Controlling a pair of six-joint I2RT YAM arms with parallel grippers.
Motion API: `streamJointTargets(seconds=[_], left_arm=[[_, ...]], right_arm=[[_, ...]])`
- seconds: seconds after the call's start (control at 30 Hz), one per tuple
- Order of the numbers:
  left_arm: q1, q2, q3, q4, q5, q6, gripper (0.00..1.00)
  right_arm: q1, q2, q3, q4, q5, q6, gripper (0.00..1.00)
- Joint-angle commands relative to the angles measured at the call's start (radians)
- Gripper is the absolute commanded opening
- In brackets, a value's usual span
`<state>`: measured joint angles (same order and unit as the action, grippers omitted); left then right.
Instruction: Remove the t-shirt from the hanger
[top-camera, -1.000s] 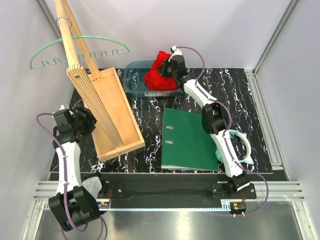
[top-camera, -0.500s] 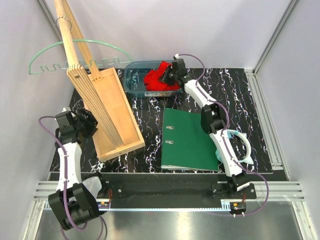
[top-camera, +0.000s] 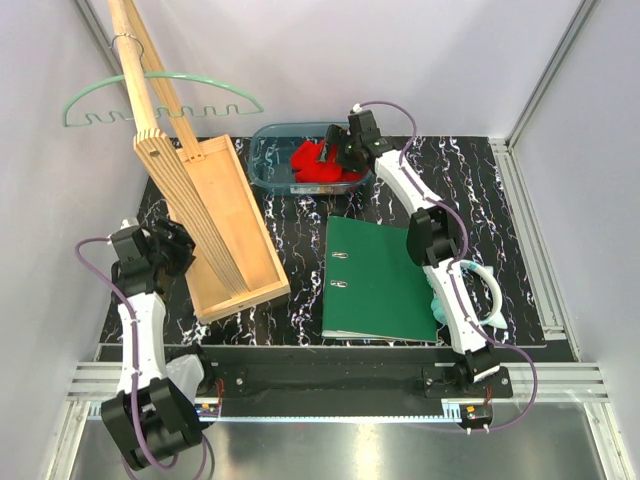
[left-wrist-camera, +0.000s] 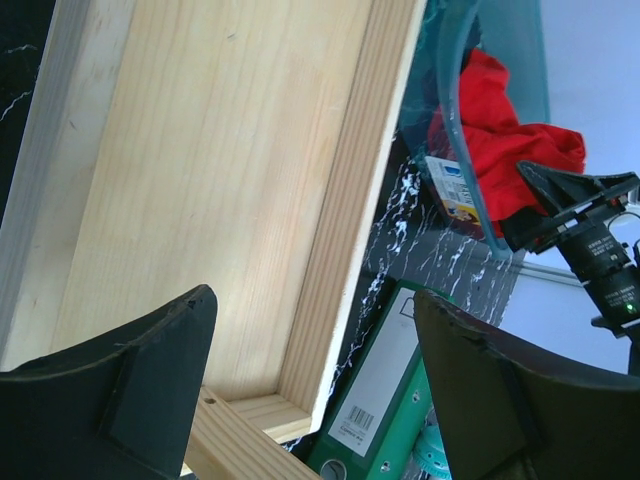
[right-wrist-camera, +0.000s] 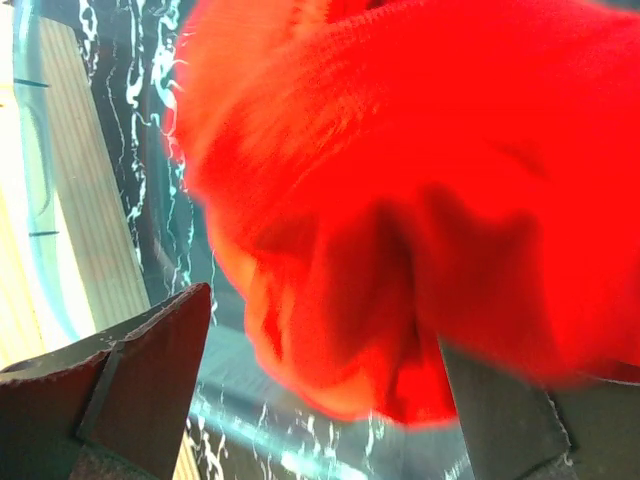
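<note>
The red t-shirt (top-camera: 316, 164) lies bunched in a clear blue-tinted bin (top-camera: 262, 150) at the back of the table. It is off the mint-green hanger (top-camera: 160, 95), which hangs bare by its hook on the slanted wooden pole (top-camera: 150, 110) at the back left. My right gripper (top-camera: 338, 148) hovers over the bin's right side, open. In the right wrist view the t-shirt (right-wrist-camera: 420, 180) fills the frame, blurred, just past my right gripper (right-wrist-camera: 320, 330). My left gripper (top-camera: 176, 246) is open beside the wooden tray (top-camera: 235, 220) and holds nothing. In the left wrist view my left gripper (left-wrist-camera: 310, 310) faces the tray.
A green binder (top-camera: 375, 280) lies flat at centre right. A pale teal ring-shaped object (top-camera: 482, 295) sits under the right arm. The wooden pole's slatted foot rests in the long wooden tray. Metal rails border the black marbled table (top-camera: 470, 190).
My right gripper opened and let go of the t-shirt, which dropped lower into the bin. The gripper drew slightly right and down. The bare hanger swung a little.
</note>
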<state>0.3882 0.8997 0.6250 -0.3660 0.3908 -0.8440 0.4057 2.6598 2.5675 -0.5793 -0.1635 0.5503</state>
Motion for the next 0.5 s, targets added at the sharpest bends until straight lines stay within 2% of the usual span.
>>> streamJointTargets(seconds=[0.0, 0.2, 0.33, 0.47], left_arm=[[0.003, -0.048, -0.005, 0.030, -0.013, -0.030, 0.84], [0.003, -0.084, 0.001, -0.019, -0.061, -0.046, 0.85], [0.005, -0.159, 0.013, -0.094, -0.133, -0.049, 0.86], [0.003, -0.240, 0.028, -0.154, -0.171, -0.061, 0.86]], right_arm=[[-0.001, -0.162, 0.054, -0.121, 0.070, -0.096, 1.00], [-0.002, -0.274, -0.026, -0.169, 0.122, -0.144, 1.00], [0.001, -0.348, -0.095, -0.195, 0.093, -0.129, 1.00], [0.025, -0.443, -0.235, -0.200, 0.052, -0.101, 1.00]])
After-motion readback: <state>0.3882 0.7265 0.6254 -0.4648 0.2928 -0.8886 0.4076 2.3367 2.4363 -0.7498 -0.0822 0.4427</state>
